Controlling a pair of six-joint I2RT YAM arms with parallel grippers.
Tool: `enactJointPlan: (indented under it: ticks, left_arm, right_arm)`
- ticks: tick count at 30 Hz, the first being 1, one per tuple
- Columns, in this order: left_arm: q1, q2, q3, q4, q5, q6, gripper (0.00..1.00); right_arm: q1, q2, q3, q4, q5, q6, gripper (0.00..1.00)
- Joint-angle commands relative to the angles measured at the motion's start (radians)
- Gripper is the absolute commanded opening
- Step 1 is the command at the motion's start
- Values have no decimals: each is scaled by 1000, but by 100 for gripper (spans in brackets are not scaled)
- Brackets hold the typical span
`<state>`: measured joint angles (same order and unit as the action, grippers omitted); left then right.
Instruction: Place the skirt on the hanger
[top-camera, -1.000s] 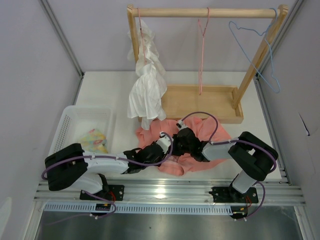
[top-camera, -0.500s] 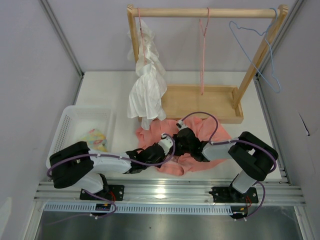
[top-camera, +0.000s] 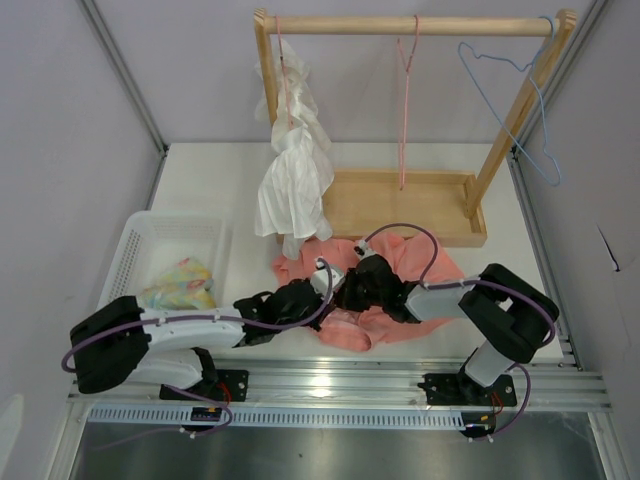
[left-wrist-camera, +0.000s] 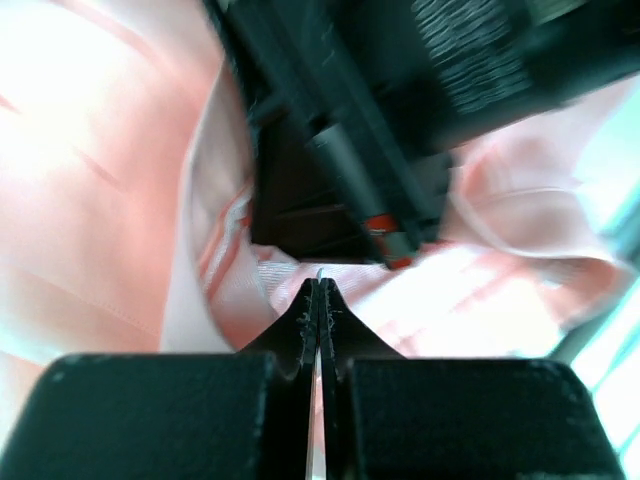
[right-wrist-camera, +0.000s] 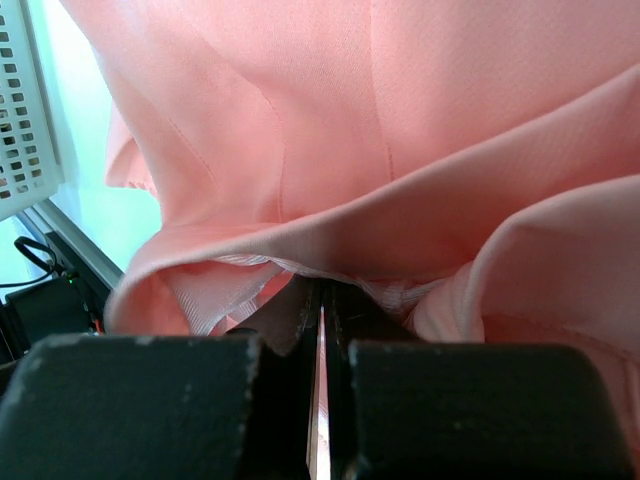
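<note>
1. Two grippers meet at the skirt (top-camera: 350, 335), which lies crumpled on the surface at lower centre of the top view, just in front of the wooden rack's base tray (top-camera: 400, 205).
2. Your right gripper (right-wrist-camera: 321, 300) is closed, and a fold of the skirt's edge comes right down onto its tips, so it appears to be pinching the cloth.
3. Your left gripper (left-wrist-camera: 318, 300) has its fingers pressed together with pink cloth just beyond them. You cannot tell from its wrist view whether any fabric is caught.
4. Judging by this, you are at the pick-up step: nothing is lifted, and the hanger (top-camera: 403, 120) hangs untouched from the rail (top-camera: 410, 24) at upper centre, well apart from the skirt.
5. Your next move calls for a sure second hold on the waistband, then a lift that spreads it between both arms so it can go over the hanger.
6. For containers, the white basket (top-camera: 175, 216) at left holds only the small patterned cloth (top-camera: 180, 280).
7. A white garment (top-camera: 293, 180) hangs at the rail's left end, its hem close to the skirt, so keep clear of it.
</note>
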<state>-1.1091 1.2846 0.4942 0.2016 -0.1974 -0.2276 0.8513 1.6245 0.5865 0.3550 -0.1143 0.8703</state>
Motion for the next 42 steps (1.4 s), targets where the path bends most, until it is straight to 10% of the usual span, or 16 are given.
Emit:
enactJointPlan:
  ticks: [1, 24, 42]
  left_arm:
    - [44, -100, 14, -10, 163, 10, 0]
    - [84, -725, 197, -349, -202, -231, 0]
    - [84, -778, 576, -671, -643, -346, 0]
  right_arm:
    - [-14, -28, 4, -79, 30, -28, 0]
    - [-37, -779, 410, -884, 395, -137, 0]
    - [-316, -690, 1029, -1194, 559, -386, 0]
